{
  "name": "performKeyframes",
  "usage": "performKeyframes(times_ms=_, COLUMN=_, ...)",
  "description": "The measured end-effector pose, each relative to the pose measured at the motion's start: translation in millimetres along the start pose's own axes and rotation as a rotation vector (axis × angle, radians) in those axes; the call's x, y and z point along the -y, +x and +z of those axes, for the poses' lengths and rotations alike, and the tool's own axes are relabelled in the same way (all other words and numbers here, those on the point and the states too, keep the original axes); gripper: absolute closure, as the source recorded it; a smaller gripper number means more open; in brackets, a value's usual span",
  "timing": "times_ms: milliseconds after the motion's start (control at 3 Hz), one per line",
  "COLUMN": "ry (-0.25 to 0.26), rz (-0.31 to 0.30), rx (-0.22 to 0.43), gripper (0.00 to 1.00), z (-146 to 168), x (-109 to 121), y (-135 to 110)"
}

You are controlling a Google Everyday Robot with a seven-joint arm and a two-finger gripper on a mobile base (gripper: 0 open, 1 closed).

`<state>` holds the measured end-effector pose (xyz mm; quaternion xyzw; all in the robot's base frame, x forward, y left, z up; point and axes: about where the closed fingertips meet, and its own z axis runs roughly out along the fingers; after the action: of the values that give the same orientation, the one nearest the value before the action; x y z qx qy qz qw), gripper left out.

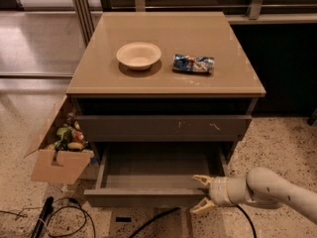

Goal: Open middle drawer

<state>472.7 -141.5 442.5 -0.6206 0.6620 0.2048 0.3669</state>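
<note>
Gaping wide, the gripper point(202, 194) straddles the front edge of the pulled-out middle drawer point(143, 198), not clamped on it.

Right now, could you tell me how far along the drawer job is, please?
Mostly done: the middle drawer is pulled well out, its grey tray exposed below the shut, scratched front. In hand: the gripper sits at the drawer's right front corner, fingers spread above and below its panel. Left: probably only backing away.

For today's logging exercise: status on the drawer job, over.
Hand at middle drawer right front corner, open, straddling its panel. Drawer pulled out. Cable on floor below.
</note>
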Motion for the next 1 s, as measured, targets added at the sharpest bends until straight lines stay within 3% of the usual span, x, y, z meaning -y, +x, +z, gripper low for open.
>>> performKeyframes(times_ms=1000, ry=-0.025, rz=0.001, rx=0.020, gripper=0.01, z=-0.2, x=-8.9, y=-1.0)
